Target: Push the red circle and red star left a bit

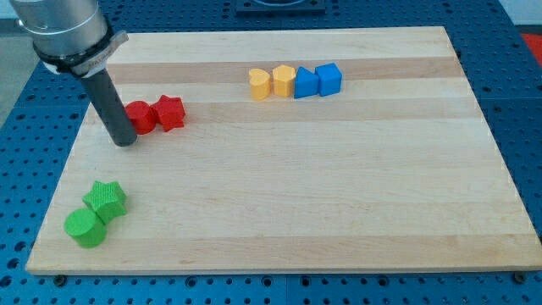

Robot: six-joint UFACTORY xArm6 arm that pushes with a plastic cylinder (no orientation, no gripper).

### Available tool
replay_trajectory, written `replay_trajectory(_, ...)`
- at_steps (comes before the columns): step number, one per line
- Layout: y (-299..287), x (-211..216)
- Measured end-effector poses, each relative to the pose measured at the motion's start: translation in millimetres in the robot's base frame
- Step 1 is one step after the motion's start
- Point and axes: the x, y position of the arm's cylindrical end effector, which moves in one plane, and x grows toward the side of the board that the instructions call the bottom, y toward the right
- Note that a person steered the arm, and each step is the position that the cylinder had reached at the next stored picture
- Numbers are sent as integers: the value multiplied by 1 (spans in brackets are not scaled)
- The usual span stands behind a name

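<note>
Wooden board [339, 212] on blue pegboard [525, 102]

My rod [108, 95] hides the red circle's [141, 117] left edge; my arm's upper part is cut off at the view's top.

Green [105, 199], yellow [259, 85], blue blocks [329, 79]; wooden board [339, 203]

- Our arm [63, 30] ends in a wide round housing of grey metal with a soft sheen.
- A thin darker band rings its lower edge, with a small flat tab sticking out on one side.
- Below it runs our rod [112, 106], a straight, smooth, dark grey cylinder.
- My tip [125, 142] is blunt and round.
</note>
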Motion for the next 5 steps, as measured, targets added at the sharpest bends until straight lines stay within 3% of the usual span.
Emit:
replay_trajectory(2,29,11)
replay_trajectory(5,118,-54)
